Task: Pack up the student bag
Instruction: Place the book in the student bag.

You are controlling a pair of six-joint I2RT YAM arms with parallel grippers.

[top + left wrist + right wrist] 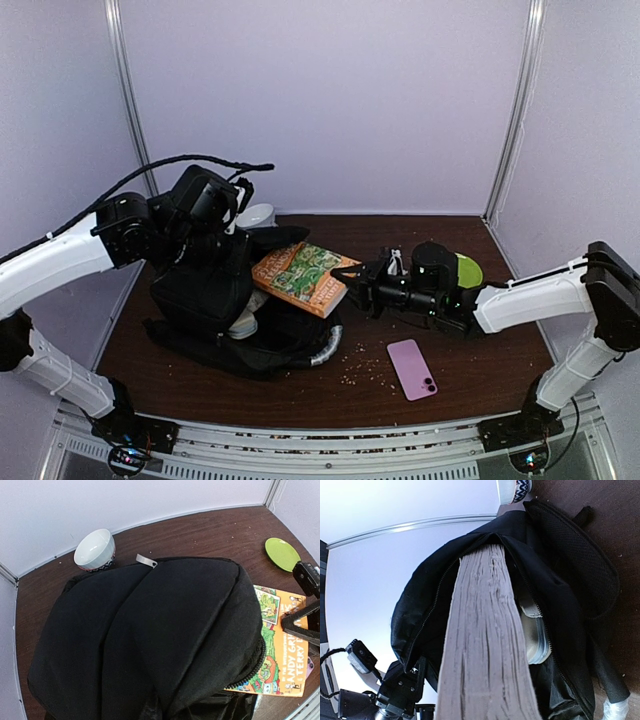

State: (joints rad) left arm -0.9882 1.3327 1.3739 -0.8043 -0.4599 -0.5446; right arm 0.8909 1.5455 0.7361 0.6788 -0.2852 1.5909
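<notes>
Top view, student bag: the student bag [205, 295] sits on the left half of the surface [480, 340], its mouth facing right and its top pulled up.
Top view, left gripper: the left gripper [228, 228] is pressed together at the bag's top, apparently pinching fabric.
Top view, right gripper: the right gripper [352, 288] pinches the outer edge of the book [302, 275], whose far end lies over the mouth.
Left wrist view: the bag's black back [165, 630] fills the frame, the book [277, 660] pokes out at right, and this arm's own fingers are hidden.
Right wrist view: the page edges [485, 645] run in past the open zip [432, 615]; a pale item [535, 635] sits inside.
Risk: the book's corner may snag the zip or jam on the pale item. A thin pinch on fabric may slip and drop the flap.
</notes>
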